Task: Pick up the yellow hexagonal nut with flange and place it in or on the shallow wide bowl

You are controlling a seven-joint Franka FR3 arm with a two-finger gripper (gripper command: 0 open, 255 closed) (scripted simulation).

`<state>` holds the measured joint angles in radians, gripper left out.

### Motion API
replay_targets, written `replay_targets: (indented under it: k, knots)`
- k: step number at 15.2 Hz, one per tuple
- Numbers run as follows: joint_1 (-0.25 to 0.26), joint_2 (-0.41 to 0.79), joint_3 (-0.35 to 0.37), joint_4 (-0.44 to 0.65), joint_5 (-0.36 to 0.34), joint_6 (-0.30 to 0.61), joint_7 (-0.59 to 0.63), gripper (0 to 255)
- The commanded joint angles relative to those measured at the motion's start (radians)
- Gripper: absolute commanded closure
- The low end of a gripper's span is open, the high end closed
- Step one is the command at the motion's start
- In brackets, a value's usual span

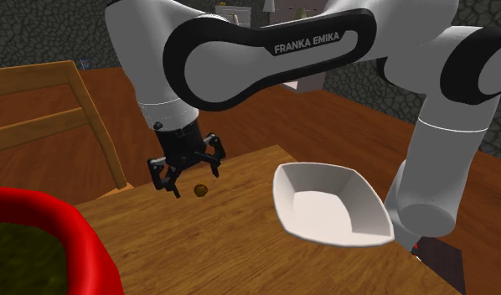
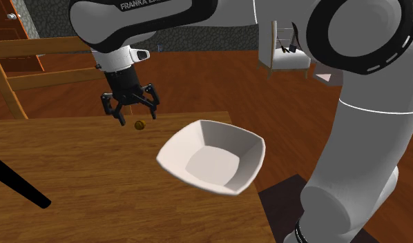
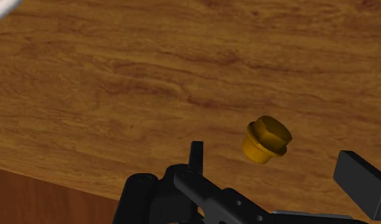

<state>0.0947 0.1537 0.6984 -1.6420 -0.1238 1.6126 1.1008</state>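
Fingers (image 3: pixel 360 181) stand open in your wrist view. The yellow flanged nut (image 3: pixel 265 140) lies on the worktop (image 3: pixel 119 76) in the gap between them, touching neither.

Take the shoulder view from its left. A red-rimmed tub (image 1: pixel 73 226) with a dark green inside sits in the lower corner, in front of the worktop's near part. Behind it a frame of light wooden rails (image 1: pixel 48 80) stands on a reddish-brown floor (image 1: pixel 115 92). Next you see the fingers hanging just above the brown wood-grain worktop, close to its far edge, with the nut on the wood just beside their tips. Further right the white bowl (image 1: pixel 292 191), shallow and wide with squared sides, sits on the same worktop, apart from the nut. The white arm (image 1: pixel 441 159) rises at the right edge. A dark stone wall (image 1: pixel 39 33) closes the room at the back.

In the second exterior view, again from the left, a black bar (image 2: pixel 18 183) slants across the worktop's lower corner, and the wooden rails stand beyond the worktop's far edge. The nut lies under the spread fingers, near that edge, and the bowl stands to its right. Beyond the bowl, you can make out a white chair (image 2: pixel 289 55) on the floor.
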Motion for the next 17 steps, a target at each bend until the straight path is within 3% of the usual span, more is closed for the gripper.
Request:
replay_targets:
  k: [1, 7, 8, 17]
  knots:
    - [-0.003, -0.005, -0.001, -0.018, 0.003, 0.015, -0.003, 0]
    - [-0.003, -0.005, -0.001, -0.018, 0.003, 0.015, -0.002, 0]
    - [-0.003, -0.005, -0.001, -0.018, 0.003, 0.015, -0.002, 255]
    - [-0.003, -0.005, -0.001, -0.018, 0.003, 0.015, -0.002, 255]
